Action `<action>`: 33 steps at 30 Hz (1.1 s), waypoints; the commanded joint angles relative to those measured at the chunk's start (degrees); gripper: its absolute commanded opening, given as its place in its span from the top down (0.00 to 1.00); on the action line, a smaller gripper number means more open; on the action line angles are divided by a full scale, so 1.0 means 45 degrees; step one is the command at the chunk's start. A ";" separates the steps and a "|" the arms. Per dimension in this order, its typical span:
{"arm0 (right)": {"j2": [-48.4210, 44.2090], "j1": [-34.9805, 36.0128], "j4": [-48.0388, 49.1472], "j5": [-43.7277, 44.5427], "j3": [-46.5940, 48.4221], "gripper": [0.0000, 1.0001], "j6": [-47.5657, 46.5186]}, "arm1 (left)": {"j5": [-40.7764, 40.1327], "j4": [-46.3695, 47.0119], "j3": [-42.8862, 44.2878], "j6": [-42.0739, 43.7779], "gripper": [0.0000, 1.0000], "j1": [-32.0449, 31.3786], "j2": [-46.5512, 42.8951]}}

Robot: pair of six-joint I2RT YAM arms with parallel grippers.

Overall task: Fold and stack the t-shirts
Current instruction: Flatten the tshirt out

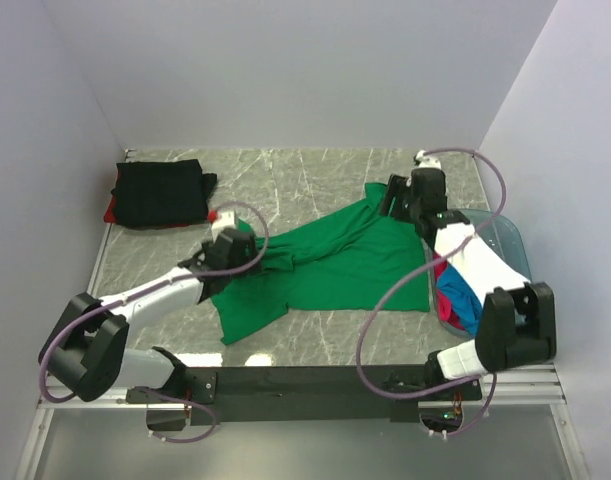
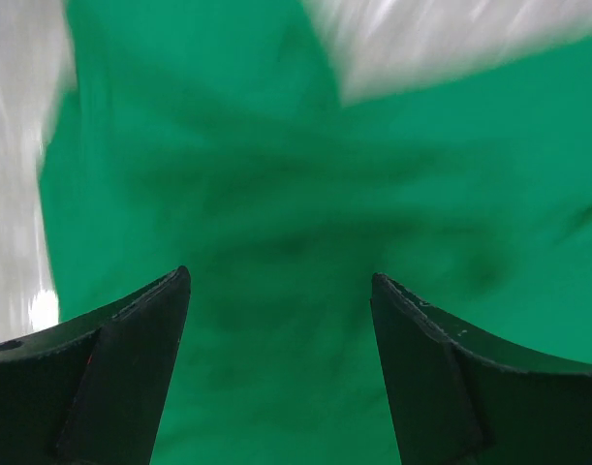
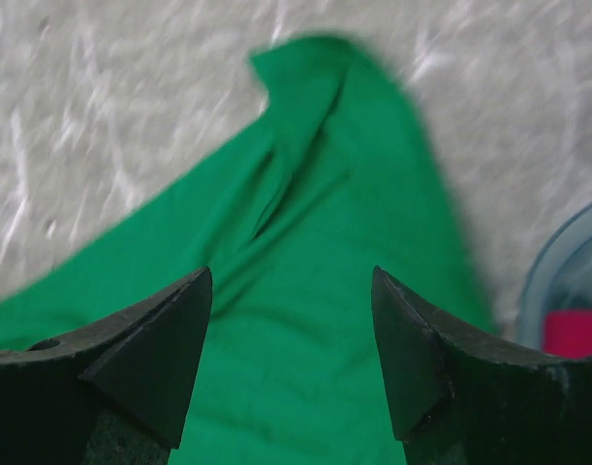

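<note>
A bright green t-shirt [image 1: 335,265] lies spread and rumpled in the middle of the marble table. My left gripper [image 1: 250,252] hovers over its left part, open; in the left wrist view the gripper [image 2: 281,281] has only green cloth [image 2: 296,194] showing between its fingers. My right gripper [image 1: 393,200] is above the shirt's far right corner, open and holding nothing. The right wrist view shows that gripper [image 3: 292,276] over the green corner [image 3: 315,145]. A folded black t-shirt [image 1: 160,192] rests on a red one [image 1: 111,212] at the back left.
A translucent blue tub [image 1: 510,240] stands at the right edge, under my right arm, with blue [image 1: 460,300] and red cloth [image 1: 443,275] inside. Its rim [image 3: 567,281] and a pink patch [image 3: 575,334] show in the right wrist view. Walls close the table on three sides.
</note>
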 commanded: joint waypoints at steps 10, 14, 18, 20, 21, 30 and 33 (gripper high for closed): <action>-0.3527 0.1107 0.1378 -0.0912 -0.3129 0.28 0.0765 | -0.0065 -0.0192 -0.1697 -0.1385 0.24 -0.0348 -0.0266; -0.3508 0.1166 0.1397 -0.0893 -0.3481 0.28 0.0668 | -0.0203 -0.0035 -0.1425 -0.1364 0.26 -0.0328 0.0065; -0.3449 0.1185 0.1358 -0.0775 -0.3520 0.29 0.0609 | -0.0165 0.0179 -0.1248 -0.1248 0.28 -0.0328 0.0457; -0.3488 0.1166 0.1397 -0.0853 -0.3559 0.29 0.0628 | -0.0164 0.0336 -0.1170 -0.1208 0.29 -0.0328 0.0632; -0.3469 0.1166 0.1378 -0.0854 -0.3521 0.29 0.0609 | -0.0164 0.0278 -0.1112 -0.1189 0.31 -0.0289 0.0768; -0.3703 0.1185 0.1338 -0.0912 -0.3657 0.29 0.0569 | -0.0301 0.0434 -0.0897 -0.1189 0.44 -0.0308 0.1569; -0.3703 0.1186 0.1280 -0.0971 -0.3676 0.29 0.0569 | -0.0398 0.0278 -0.0760 -0.1228 0.53 -0.0308 0.1687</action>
